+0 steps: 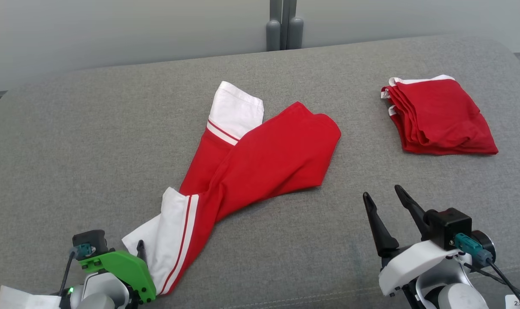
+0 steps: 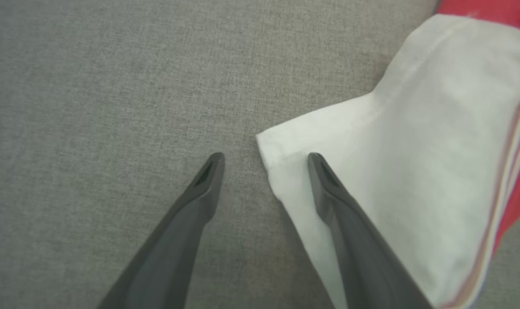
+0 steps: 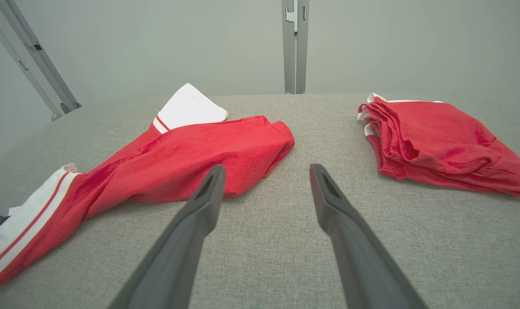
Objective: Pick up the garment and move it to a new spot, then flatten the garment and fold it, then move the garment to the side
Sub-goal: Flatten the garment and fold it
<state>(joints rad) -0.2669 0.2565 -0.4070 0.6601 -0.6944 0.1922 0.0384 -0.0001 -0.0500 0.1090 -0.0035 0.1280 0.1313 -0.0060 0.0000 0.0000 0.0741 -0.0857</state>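
**Pickup pending: left fingers astride the cuff corner, nothing gripped**

Head view: The garment (image 1: 260, 159), red with white ends, lies twisted across the middle of the bench (image 1: 71, 150), running from upper centre down to lower left. My left fingers (image 1: 140, 251) sit at its near white cuff (image 1: 165, 240). Only one finger shows here, as the green mount covers the other. My right fingers (image 1: 378, 227) stand apart at lower right, holding nothing, well clear of the cloth. A folded stack (image 1: 440, 118) lies at upper right.

Left wrist view: My fingers are spread wide. One is over bare bench, the other over the cuff, with the cuff's corner between them. I judge the step to be the first pickup. I should lower until the corner sits deep between the fingers, then close across the hem, catching both layers. Whether the tips touch the surface I cannot tell.

Right wrist view: My fingers are apart and point between garment and stack. A second hold on the red body at centre would lift it more evenly. The garment's underside folds are hidden.
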